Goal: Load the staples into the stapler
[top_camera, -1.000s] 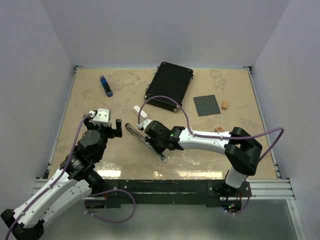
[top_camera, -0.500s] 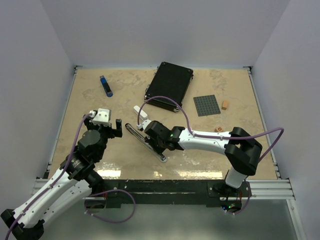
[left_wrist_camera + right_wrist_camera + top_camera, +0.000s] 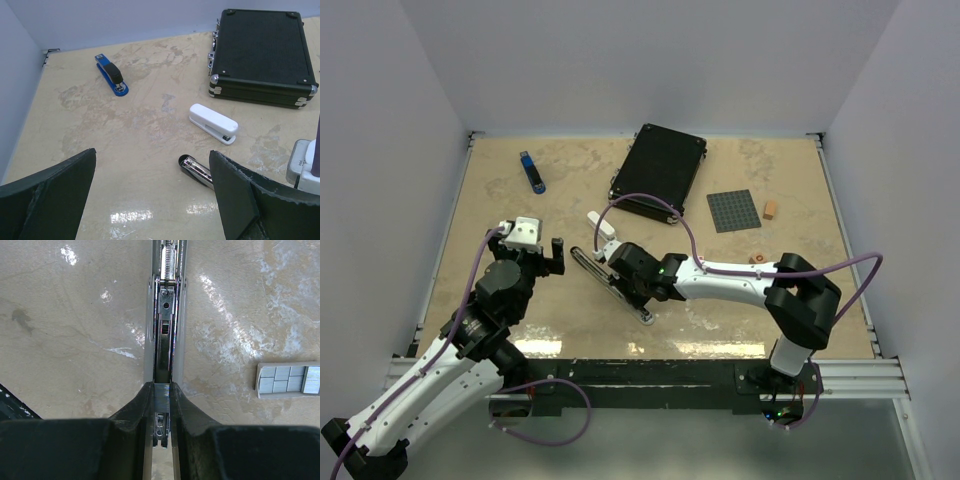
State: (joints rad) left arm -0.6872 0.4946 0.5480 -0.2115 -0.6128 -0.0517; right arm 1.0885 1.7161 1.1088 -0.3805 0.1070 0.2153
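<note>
From the console I saw the right gripper low over the open stapler. The stapler lay unfolded flat near the middle of the table, running diagonally from upper left to lower right in the overhead view. The gripper's fingers were clenched on a strip of staples, a short silvery piece pinched between the tips. The strip sat directly over the stapler's long magazine channel and in line with it. I could not tell whether it touched the rails. Farther up the channel a coil spring showed.

Off to the right of the stapler in that wrist view lay a staple tray, pale and flat, with grey blocks of staples in it. I could read no print on it.

The left gripper hung above the table's left side with its fingers released and spread wide, grasping nothing. Its camera looked past them to a white stapler just beyond the open stapler's tip. A blue stapler lay toward the far left corner, and a closed black case with metal corners lay at the far side.

To the right of the case lay a grey studded plate with an orange cube just beside it. A small round, ring-like thing lay close by the right arm. Any lettering on the staplers or the case was too small for me to make out.
</note>
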